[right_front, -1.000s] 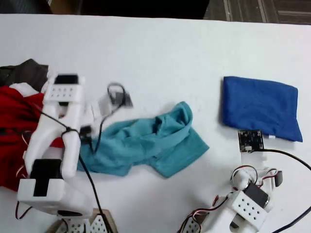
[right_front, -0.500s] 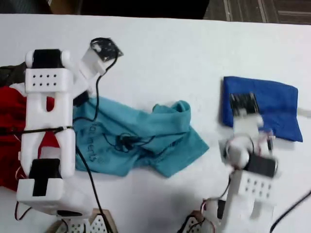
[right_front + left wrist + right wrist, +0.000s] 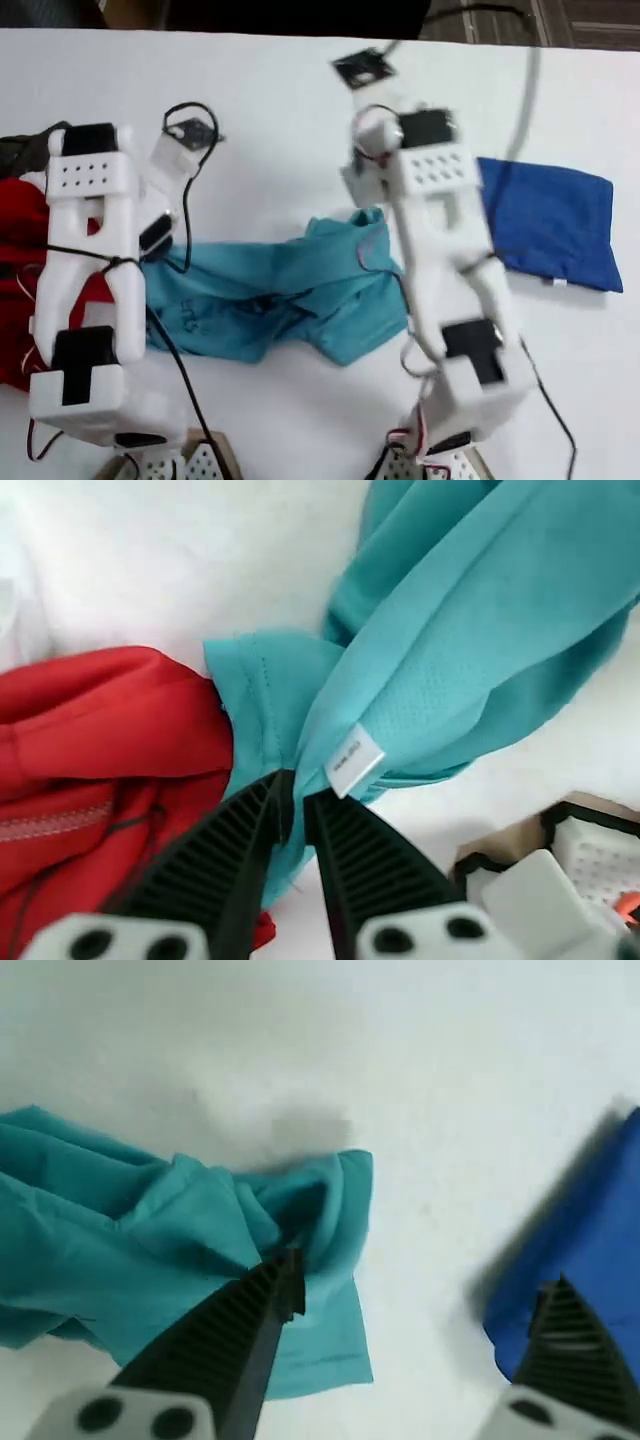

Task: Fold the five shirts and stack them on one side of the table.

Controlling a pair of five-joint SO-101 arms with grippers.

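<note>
Change: right arm has swung out of its parked spot at 5 o'clock, passed over the blue shirt (image 3: 555,225), and now stretches up the table (image 3: 280,110) toward 12 o'clock.
Right gripper (image 3: 422,1285): jaws spread wide, hanging over the 2 o'clock corner of the teal shirt (image 3: 290,300). One finger is right above that bunched corner, the other is out toward the blue shirt. Nothing in it yet.
Left gripper (image 3: 298,810): pressed together on a hem of the teal shirt, right next to the little white tag. It's pinching the end that lies toward 9 o'clock.
Teal shirt: roughly mid-table, a bit toward 7 o'clock. A second ago it was already a long strip; now it's still stretched out toward 9 o'clock, though the 3 o'clock end is bunched.
Blue shirt: folded, sitting at 3 o'clock, same place as before.
Red shirt (image 3: 25,230): loose heap at 9 o'clock, touching the teal hem in the left wrist view.
Dark shirt (image 3: 30,150): peeking out at 10 o'clock behind the red one.
What it means: looks like the teal one is being set up for a two-handed stretch. If the right side grabs that corner, they can flatten it and start folding. My read is one shirt done, the second just starting.
</note>
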